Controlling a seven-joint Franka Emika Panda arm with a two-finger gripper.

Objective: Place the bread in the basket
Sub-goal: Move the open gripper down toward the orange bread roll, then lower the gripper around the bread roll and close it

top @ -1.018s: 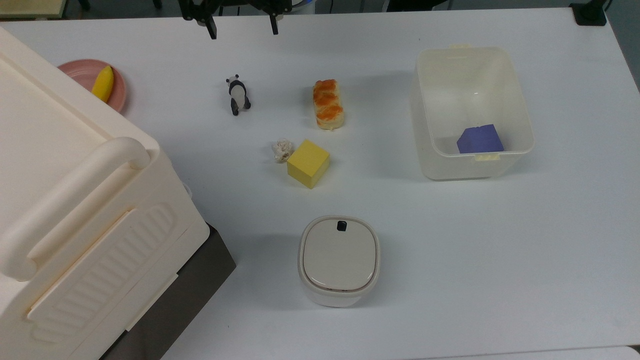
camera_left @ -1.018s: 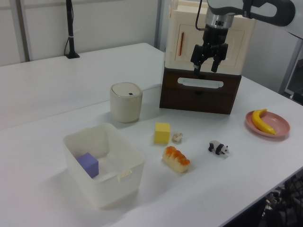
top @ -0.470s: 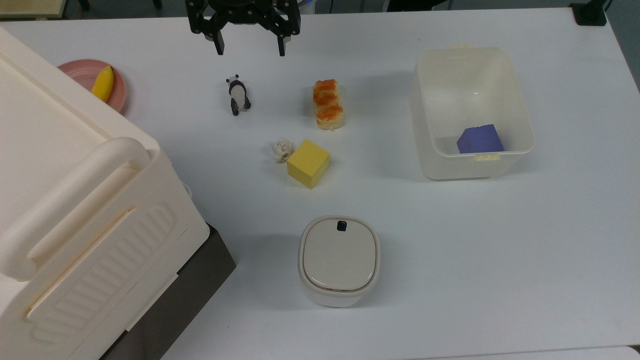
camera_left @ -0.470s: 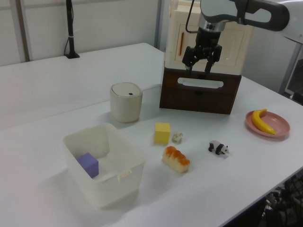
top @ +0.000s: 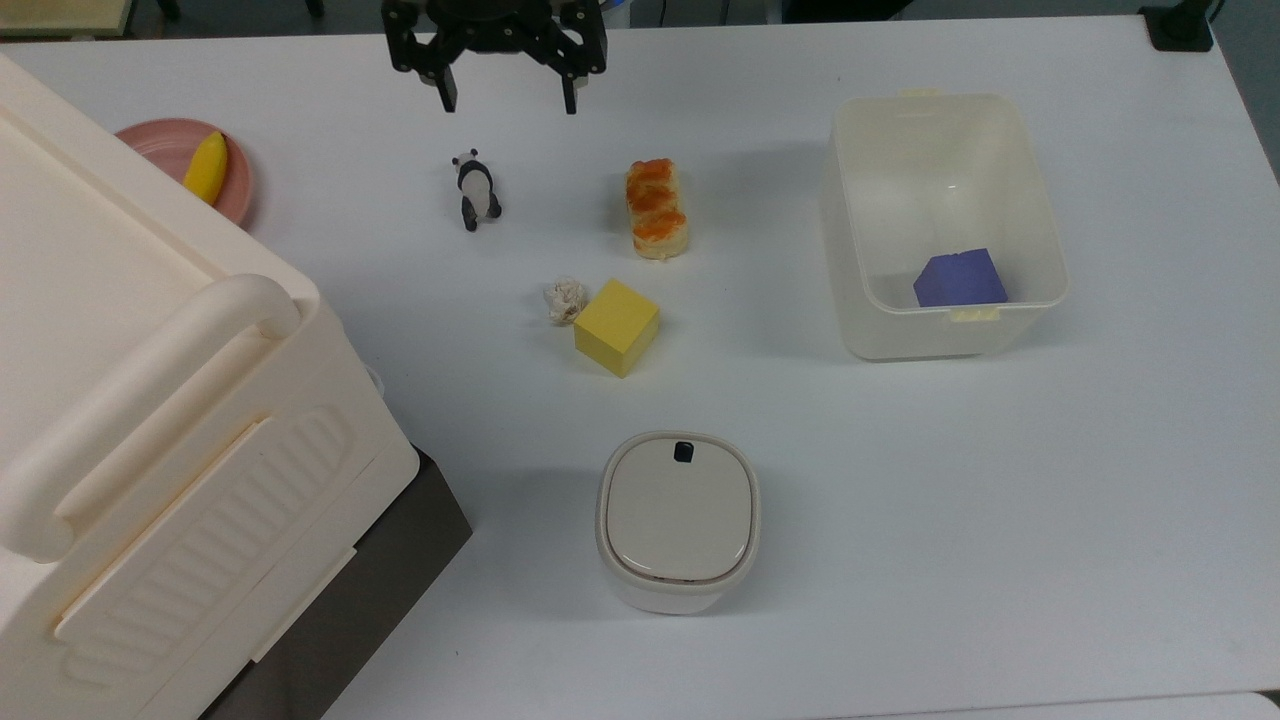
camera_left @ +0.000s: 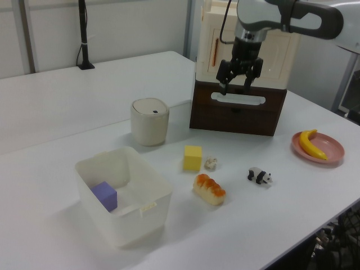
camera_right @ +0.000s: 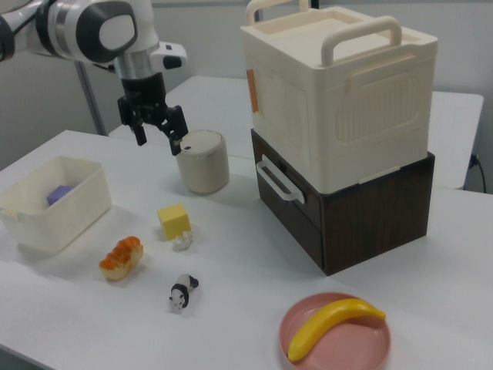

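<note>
- The bread point(top: 656, 208) lies flat on the white surface point(top: 760, 420), untouched, between the panda figure point(top: 475, 188) on the top view's left and the basket point(top: 1040, 240) on the top view's right, well apart from both.
- Just near of the bread in the top view sit the yellow cube point(top: 616, 326) and a small whitish ball point(top: 564, 299).
- The basket stands open-topped and holds 1 purple block point(top: 960, 279).
- The tool point(top: 508, 100) hangs in the air, its 2 fingers spread wide and empty.
- Over the last second the tool has come in from the far edge of the top view and drifted toward the top view's right, closer to the bread; the last half second added only a small shift.
- In the left view the tool point(camera_left: 237, 89) is high above the surface, in front of the brown cabinet point(camera_left: 236, 111).
- This looks like the approach step: the tool must travel further toward the bread, descend, and straddle the loaf across its narrow width.
- Nothing else on the surface has moved.
</note>
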